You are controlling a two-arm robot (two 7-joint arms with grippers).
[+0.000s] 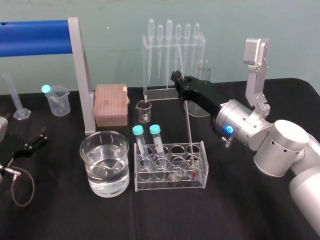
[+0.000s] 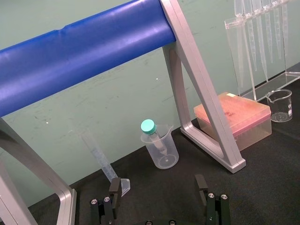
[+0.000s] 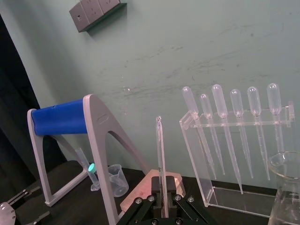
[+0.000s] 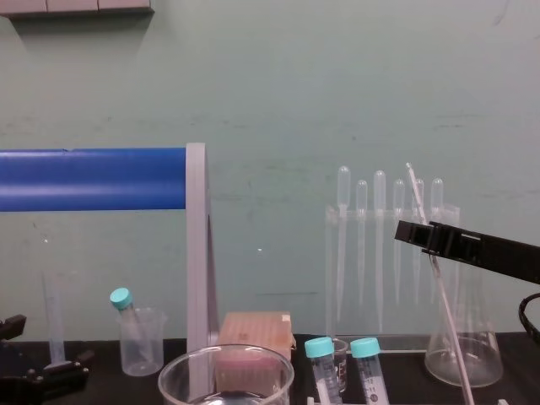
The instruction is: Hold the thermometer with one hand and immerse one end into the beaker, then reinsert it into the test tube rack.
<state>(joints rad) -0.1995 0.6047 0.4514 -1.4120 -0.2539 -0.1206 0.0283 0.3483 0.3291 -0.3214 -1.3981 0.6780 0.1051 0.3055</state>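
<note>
The thermometer (image 1: 187, 120) stands upright in the clear test tube rack (image 1: 170, 183), its red tip down in a back right hole. My right gripper (image 1: 179, 80) reaches in from the right and is shut on the thermometer's upper part; in the right wrist view the rod (image 3: 160, 154) rises from between the closed fingers (image 3: 156, 187). The chest view shows that gripper (image 4: 413, 234) across the rod (image 4: 434, 283). The large glass beaker (image 1: 82, 147), holding water, stands left of the rack. My left gripper (image 1: 35, 140) rests open at the table's left (image 2: 158, 187).
Two teal-capped tubes (image 1: 140, 140) stand in the rack's left holes. Behind are a pipette stand (image 1: 172, 55), a conical flask (image 4: 464, 337), a small glass beaker (image 1: 144, 111) and a pink box (image 1: 111, 104). A blue roller frame (image 1: 35, 37) spans the left, near a plastic beaker (image 1: 57, 100).
</note>
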